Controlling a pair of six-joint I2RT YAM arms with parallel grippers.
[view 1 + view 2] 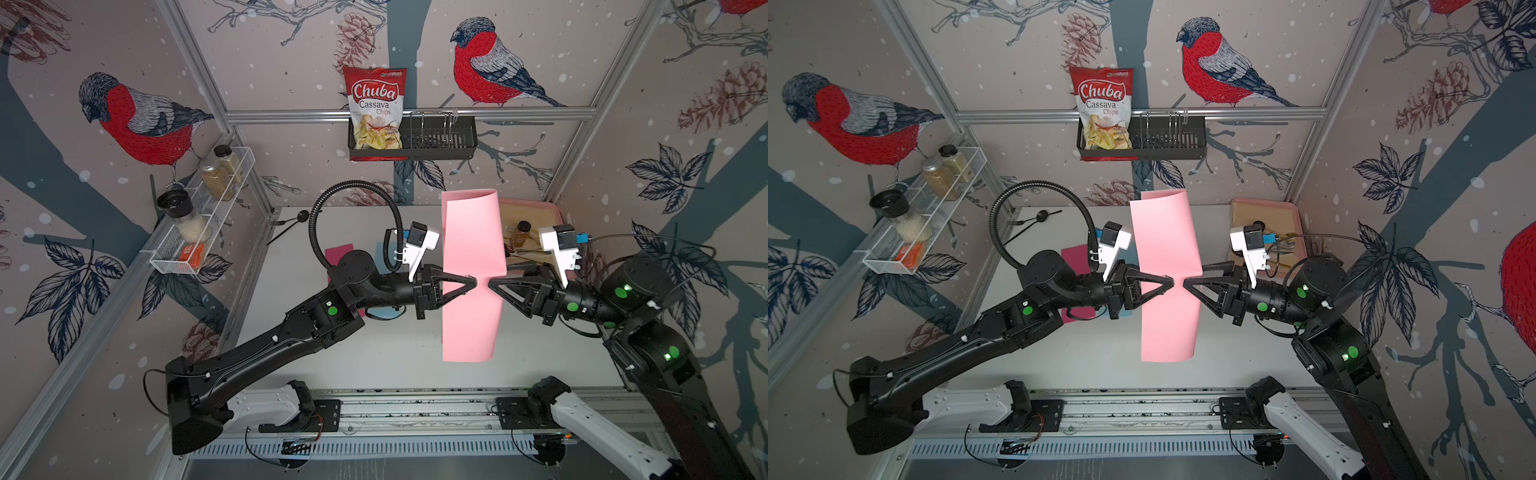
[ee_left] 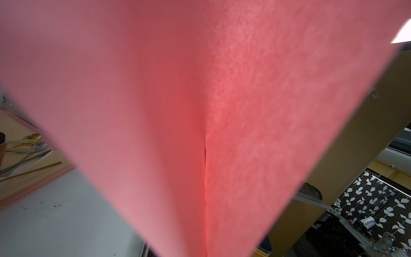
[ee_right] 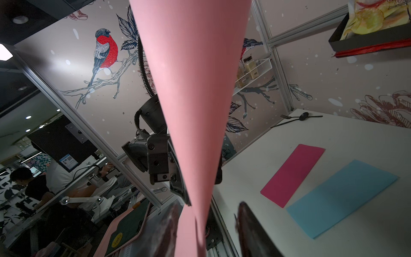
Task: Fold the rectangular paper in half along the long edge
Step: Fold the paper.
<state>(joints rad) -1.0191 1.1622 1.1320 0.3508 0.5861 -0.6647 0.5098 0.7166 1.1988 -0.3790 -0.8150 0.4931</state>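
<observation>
My left gripper (image 1: 473, 281) is clamped fully together on the pink paper (image 1: 471, 232), pinching its doubled layers at mid-length. My right gripper (image 1: 491, 286) faces it tip to tip from the sheet's opposite edge. In the right wrist view its fingers (image 3: 251, 231) stand apart with the paper running between them, not closed on it. The only legible writing is "Chuba Cassava Chips" on the bag (image 1: 376, 108) high above the table (image 1: 374, 357). The paper hangs above the table, pale pink, bent over lengthwise, narrowed at the pinch and bowing open at its far end.
</observation>
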